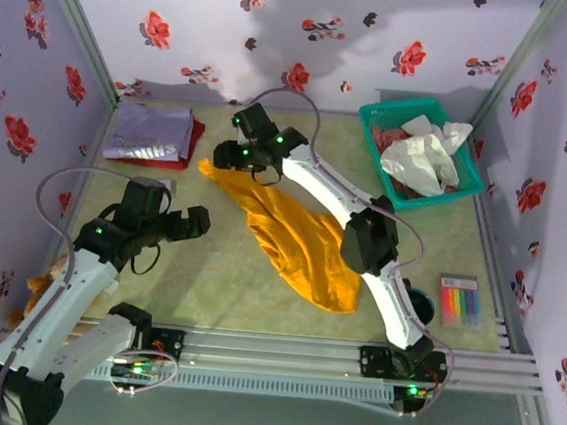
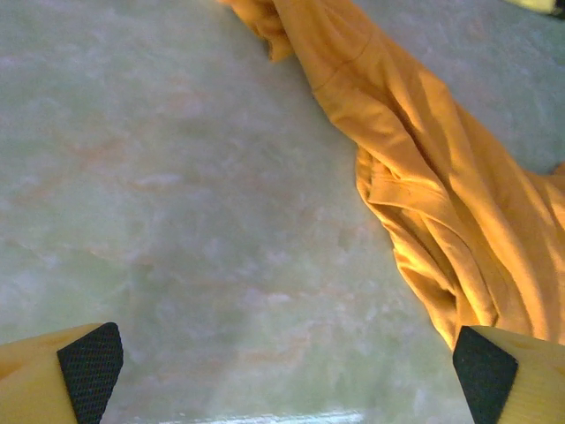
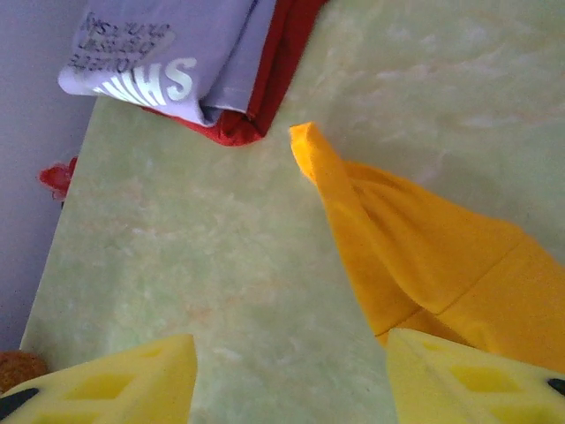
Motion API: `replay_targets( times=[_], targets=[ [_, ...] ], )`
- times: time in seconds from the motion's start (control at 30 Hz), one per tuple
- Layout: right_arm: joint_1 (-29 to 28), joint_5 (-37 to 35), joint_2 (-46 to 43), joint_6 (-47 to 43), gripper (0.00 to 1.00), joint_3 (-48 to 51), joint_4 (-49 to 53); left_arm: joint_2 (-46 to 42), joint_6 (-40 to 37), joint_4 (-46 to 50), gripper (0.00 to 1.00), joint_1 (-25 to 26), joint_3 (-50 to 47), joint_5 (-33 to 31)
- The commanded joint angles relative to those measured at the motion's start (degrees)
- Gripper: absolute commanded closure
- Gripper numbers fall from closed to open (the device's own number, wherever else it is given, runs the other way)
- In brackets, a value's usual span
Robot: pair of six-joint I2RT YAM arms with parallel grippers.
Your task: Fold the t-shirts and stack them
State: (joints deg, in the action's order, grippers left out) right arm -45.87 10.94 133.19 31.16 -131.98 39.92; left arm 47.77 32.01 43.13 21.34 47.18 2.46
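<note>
Left fingers gape wide, right fingers about half open, both empty.

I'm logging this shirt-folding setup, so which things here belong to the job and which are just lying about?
Part of the job:
orange shirt, loose mid-table
lavender shirt, folded on the red shirt
white shirt and reddish shirt, in the green basket

Lying about:
teddy bear
pack of coloured markers
</note>
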Motion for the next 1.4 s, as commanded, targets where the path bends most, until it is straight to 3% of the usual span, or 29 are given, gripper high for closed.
replay_targets(
  times=[0.0, 0.1, 0.23, 0.37, 0.43, 0.53, 0.63, 0.77, 0.93, 1.13, 1.37],
  targets=[
    [0.27, -5.31, -7.41, -2.93, 0.38, -3.23, 5.13, -0.24, 3.09, 1.69, 0.01, 3.31, -0.08, 2.31],
    [1.20, -10.76, -14.51, -3.58, 0.36, 3.36, 7.59, 0.81, 5.11, 2.17, 0.05, 8.04, 0.58, 0.03],
    [3.64, -16.13, -29.11, -2.25, 0.34, 20.77, 6.16, 2.25, 10.76, 2.05, 0.11, 16.34, 1.84, -3.68],
    [6.67, -23.00, -45.33, -0.08, 0.30, 38.87, 5.24, 5.53, 16.86, -0.51, 0.14, 29.75, 3.19, -11.12],
    [10.02, -22.09, -51.48, 1.12, 0.29, 44.98, 6.68, 8.73, 18.25, -2.61, 0.14, 36.82, 4.49, -14.96],
    [15.69, -18.90, -57.83, 2.79, 0.27, 51.40, 9.05, 16.39, 12.21, -6.92, 0.13, 48.32, 8.16, -19.58],
    [21.07, -16.81, -62.09, 2.11, 0.27, 55.87, 10.66, 27.14, 5.61, -5.32, 0.12, 54.48, 15.90, -21.73],
    [28.69, -14.63, -64.68, -1.55, 0.26, 58.73, 12.30, 41.58, -1.59, -1.66, 0.12, 57.87, 27.94, -20.53],
    [36.29, -13.02, -66.74, -5.41, 0.25, 59.43, 14.89, 55.47, -6.29, -0.57, 0.14, 57.91, 39.66, -14.77],
    [46.49, -8.07, -68.67, -7.08, 0.25, 61.72, 14.57, 70.27, -8.63, 9.07, 0.18, 57.49, 57.08, -9.07],
    [49.68, -6.30, -67.58, -8.56, 0.25, 61.81, 13.89, 81.16, -6.09, 18.62, 0.20, 57.49, 68.53, -7.14]
  ],
)
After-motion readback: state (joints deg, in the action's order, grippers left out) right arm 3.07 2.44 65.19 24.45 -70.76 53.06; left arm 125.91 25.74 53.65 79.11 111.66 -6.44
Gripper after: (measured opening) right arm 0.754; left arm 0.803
